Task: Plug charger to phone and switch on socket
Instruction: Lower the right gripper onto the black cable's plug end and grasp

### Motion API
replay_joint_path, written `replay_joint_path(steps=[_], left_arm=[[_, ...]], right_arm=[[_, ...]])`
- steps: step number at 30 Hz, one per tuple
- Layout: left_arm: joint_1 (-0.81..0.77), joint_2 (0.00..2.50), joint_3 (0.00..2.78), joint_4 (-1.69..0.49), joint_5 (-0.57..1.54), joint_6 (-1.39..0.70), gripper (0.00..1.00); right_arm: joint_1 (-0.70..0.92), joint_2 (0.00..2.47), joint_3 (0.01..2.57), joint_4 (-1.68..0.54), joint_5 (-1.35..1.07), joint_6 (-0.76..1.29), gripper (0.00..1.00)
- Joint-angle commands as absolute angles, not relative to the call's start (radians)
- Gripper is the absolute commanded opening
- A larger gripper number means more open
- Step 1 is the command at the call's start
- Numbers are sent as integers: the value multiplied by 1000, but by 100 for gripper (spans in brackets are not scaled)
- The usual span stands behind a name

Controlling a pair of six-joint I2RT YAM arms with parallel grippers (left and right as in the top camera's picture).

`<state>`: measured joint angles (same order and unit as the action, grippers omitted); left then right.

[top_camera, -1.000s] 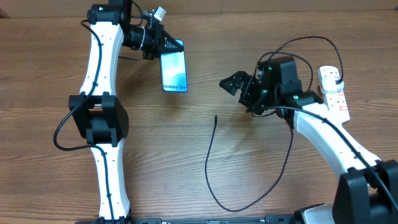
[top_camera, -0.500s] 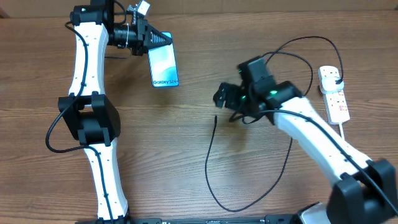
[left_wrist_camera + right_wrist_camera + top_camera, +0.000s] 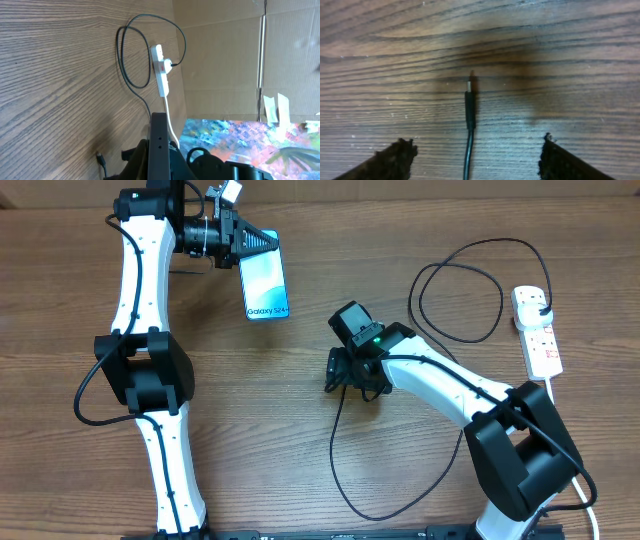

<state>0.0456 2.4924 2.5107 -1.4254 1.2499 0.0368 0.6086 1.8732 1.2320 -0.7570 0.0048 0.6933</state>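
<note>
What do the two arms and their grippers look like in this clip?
The left arm and right arm have white links, bulky black joints and thin black cables alongside. The left gripper and right gripper are black; a green light glows at the right wrist.

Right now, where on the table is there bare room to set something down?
Free: below the phone, left of the charger; also between phone and the charger's upper loop. Crowded around the right gripper and by the socket.

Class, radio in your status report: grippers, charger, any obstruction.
Left gripper shut on phone. Right gripper open, astride charger tip, not gripping. Nothing in the way.
</note>
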Motion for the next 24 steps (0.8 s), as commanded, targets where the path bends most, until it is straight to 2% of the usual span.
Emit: replay_joint_path(steps=[1,20,24], left_arm=[[41,2491,2537,-1428,1305,57,4],[41,2491,2537,-1429,1305,57,4],[41,2491,2537,-1429,1305,57,4]], right_arm=[[607,1883,1247,-747,25,711,77],[607,1927,1266,-770,30,730,70],[607,1943,1280,-789,33,730,66]])
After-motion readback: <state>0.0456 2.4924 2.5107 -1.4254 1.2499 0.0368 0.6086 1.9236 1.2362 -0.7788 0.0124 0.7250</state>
